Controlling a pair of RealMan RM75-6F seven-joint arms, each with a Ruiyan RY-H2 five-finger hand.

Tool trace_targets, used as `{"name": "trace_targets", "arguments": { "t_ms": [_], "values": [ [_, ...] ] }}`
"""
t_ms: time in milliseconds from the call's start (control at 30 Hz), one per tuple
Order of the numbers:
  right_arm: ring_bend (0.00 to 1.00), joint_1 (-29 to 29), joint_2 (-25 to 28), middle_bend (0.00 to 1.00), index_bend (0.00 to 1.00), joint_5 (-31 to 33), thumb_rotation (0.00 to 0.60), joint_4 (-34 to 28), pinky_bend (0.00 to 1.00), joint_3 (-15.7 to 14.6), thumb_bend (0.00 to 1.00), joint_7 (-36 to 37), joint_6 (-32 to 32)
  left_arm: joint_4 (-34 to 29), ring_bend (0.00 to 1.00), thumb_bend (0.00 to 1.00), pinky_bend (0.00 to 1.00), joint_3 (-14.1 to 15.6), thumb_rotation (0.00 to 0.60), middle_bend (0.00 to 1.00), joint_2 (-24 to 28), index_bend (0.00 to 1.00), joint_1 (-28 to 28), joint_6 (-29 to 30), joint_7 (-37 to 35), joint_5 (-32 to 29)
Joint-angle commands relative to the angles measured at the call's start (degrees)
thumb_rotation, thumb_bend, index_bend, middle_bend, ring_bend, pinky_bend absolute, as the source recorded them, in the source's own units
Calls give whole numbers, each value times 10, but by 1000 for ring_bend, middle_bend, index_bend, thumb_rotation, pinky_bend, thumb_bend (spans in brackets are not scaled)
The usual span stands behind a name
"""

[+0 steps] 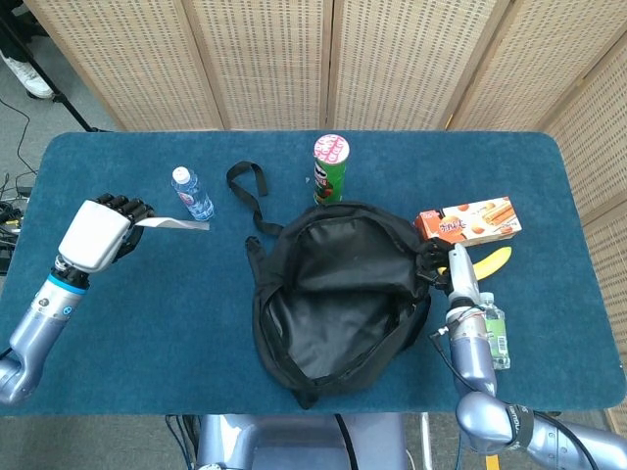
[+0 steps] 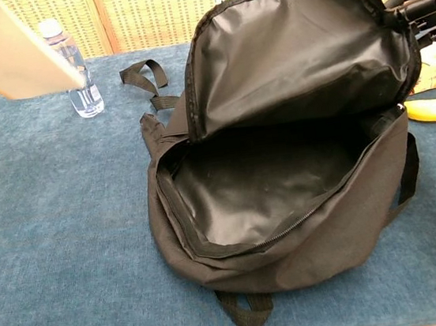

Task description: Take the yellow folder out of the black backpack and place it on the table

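The black backpack [image 1: 338,289] lies open in the middle of the table, its inside bare [image 2: 269,188]. My left hand [image 1: 98,235] is raised over the table's left side and grips the yellow folder [image 1: 174,224], seen edge-on in the head view. In the chest view the folder [image 2: 1,50] fills the top left corner, pale with a thin orange edge. My right hand [image 1: 438,262] holds the backpack's raised flap at its right edge; its dark fingers [image 2: 421,3] show at the top right of the chest view.
A water bottle [image 1: 192,193] stands just behind the folder. A green chips can [image 1: 330,169] stands behind the backpack. To the right lie a snack box [image 1: 470,220], a banana [image 1: 490,261] and a small bottle [image 1: 496,333]. A loose strap [image 1: 245,186] trails left of the can.
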Motion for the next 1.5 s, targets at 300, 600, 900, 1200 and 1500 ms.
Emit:
{"name": "trace_targets", "arguments": {
  "t_ms": [300, 600, 900, 1200, 1500],
  "values": [
    [496, -5, -1, 639, 683, -2, 600, 9, 418, -7, 749, 7, -12, -25, 0, 363, 153, 62, 600, 0, 0, 124, 26, -136, -19, -35],
    [496, -10, 8, 639, 683, -4, 600, -2, 418, -13, 749, 7, -20, -240, 0, 206, 39, 93, 600, 0, 164, 0, 44, -156, -63, -29],
    [445, -22, 39, 562, 670, -33, 600, -28, 416, -47, 629, -6, -62, -364, 0, 167, 0, 126, 600, 0, 302, 0, 50, -155, -154, 23],
    [0, -34, 146, 5, 216, -217, 600, -4, 112, -128, 0, -17, -276, -370, 0, 189, 0, 108, 600, 0, 315, 0, 77, -110, -121, 8],
    [0, -67, 212, 0, 209, -600, 600, 84, 95, -181, 0, 35, -283, -375, 0, 216, 0, 71, 600, 0, 245, 0, 110, -80, -26, -86]
  ]
}}
